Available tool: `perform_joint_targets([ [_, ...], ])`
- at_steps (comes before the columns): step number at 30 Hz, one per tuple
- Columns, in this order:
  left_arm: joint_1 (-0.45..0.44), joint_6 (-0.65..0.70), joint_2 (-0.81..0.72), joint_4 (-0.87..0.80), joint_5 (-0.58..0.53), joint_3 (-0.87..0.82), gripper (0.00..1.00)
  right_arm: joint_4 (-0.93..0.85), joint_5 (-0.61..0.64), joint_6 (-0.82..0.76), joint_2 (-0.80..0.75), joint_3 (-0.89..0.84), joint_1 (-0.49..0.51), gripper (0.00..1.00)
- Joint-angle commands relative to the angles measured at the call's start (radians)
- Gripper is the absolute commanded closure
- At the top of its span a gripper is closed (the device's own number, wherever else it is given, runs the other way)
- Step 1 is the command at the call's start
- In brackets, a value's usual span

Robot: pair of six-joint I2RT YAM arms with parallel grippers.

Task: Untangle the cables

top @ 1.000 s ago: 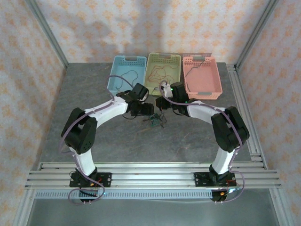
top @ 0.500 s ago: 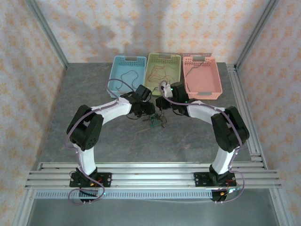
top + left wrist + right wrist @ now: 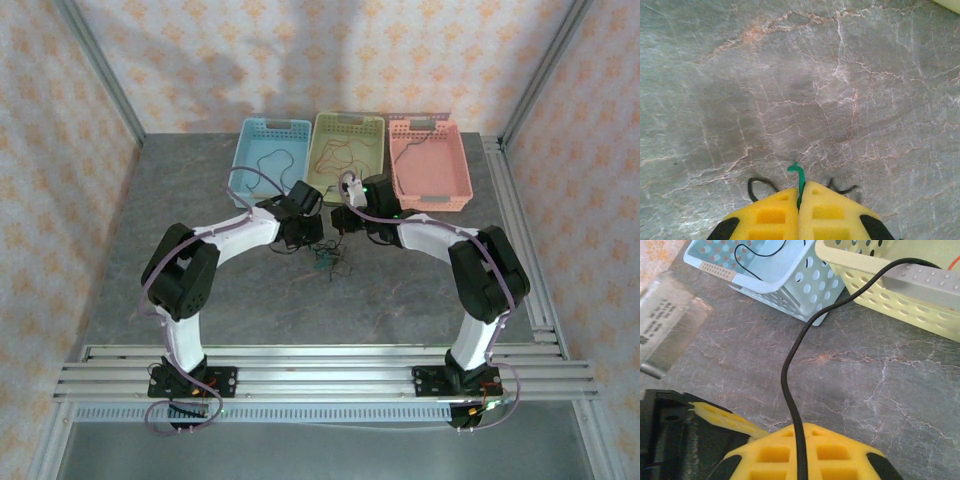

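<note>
The left gripper [image 3: 800,194] is closed right down, and a thin green cable [image 3: 799,176] is pinched between its yellow pads [image 3: 772,215], with the free end curling out toward 12 o'clock in the left wrist view. Black strands [image 3: 758,183] are seen at 10 and 2 o'clock of the pinch, lying on the table [image 3: 790,75] and apparently not gripped. The right gripper [image 3: 801,432] is likewise closed, and a black cable [image 3: 788,365] is clamped in it, rising toward 12 o'clock and bending to 1 o'clock across the wall of the yellow basket [image 3: 875,270], with the blue basket [image 3: 790,275] at 11 o'clock. Each colour seems to be held by a separate arm so that the two can be drawn apart without the whole bundle being dragged along. From above, the tangle [image 3: 328,262] is found on the table between the two wrists, at 6 o'clock of the yellow basket. Wires are laid in the blue and yellow baskets, presumably sorted by colour, and the pink basket [image 3: 430,165] is set at 3 o'clock. Where the black cable ends cannot be told.
</note>
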Motion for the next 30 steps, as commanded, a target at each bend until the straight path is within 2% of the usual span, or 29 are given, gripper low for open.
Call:
perform_joint_targets([
  [1,0.004,0.019,-0.112,-0.031,-0.139,-0.046,1.00,0.026,0.083,-0.003,-0.028,-0.008,-0.007,1.00],
  [2,0.015,0.018,-0.139,-0.038,-0.152,-0.062,1.00,0.033,0.135,0.001,-0.039,-0.018,-0.010,1.00],
  [5,0.102,0.002,-0.261,-0.019,-0.090,-0.155,1.00,0.063,0.291,0.042,-0.081,-0.059,-0.042,1.00],
  [8,0.188,0.020,-0.417,-0.068,-0.140,-0.241,1.00,0.097,0.412,0.118,-0.126,-0.117,-0.104,1.00],
  [11,0.277,0.019,-0.580,-0.092,-0.158,-0.332,1.00,0.130,0.472,0.208,-0.167,-0.173,-0.183,1.00],
  [14,0.333,0.012,-0.754,-0.149,-0.256,-0.385,1.00,0.119,0.566,0.251,-0.199,-0.203,-0.218,1.00],
  [16,0.355,0.005,-0.882,-0.177,-0.367,-0.421,1.00,0.119,0.616,0.267,-0.218,-0.221,-0.228,1.00],
  [19,0.388,0.005,-1.031,-0.198,-0.479,-0.458,1.00,0.119,0.661,0.279,-0.238,-0.239,-0.235,1.00],
  [21,0.401,0.017,-1.086,-0.180,-0.460,-0.474,1.00,0.125,0.657,0.284,-0.242,-0.246,-0.240,1.00],
  [23,0.402,0.047,-1.096,-0.137,-0.370,-0.485,1.00,0.145,0.610,0.281,-0.238,-0.246,-0.241,1.00],
  [26,0.401,0.072,-1.038,-0.106,-0.223,-0.475,1.00,0.210,0.505,0.271,-0.245,-0.264,-0.242,1.00],
  [30,0.400,0.081,-0.943,-0.071,-0.129,-0.488,1.00,0.341,0.387,0.253,-0.297,-0.326,-0.240,1.00],
])
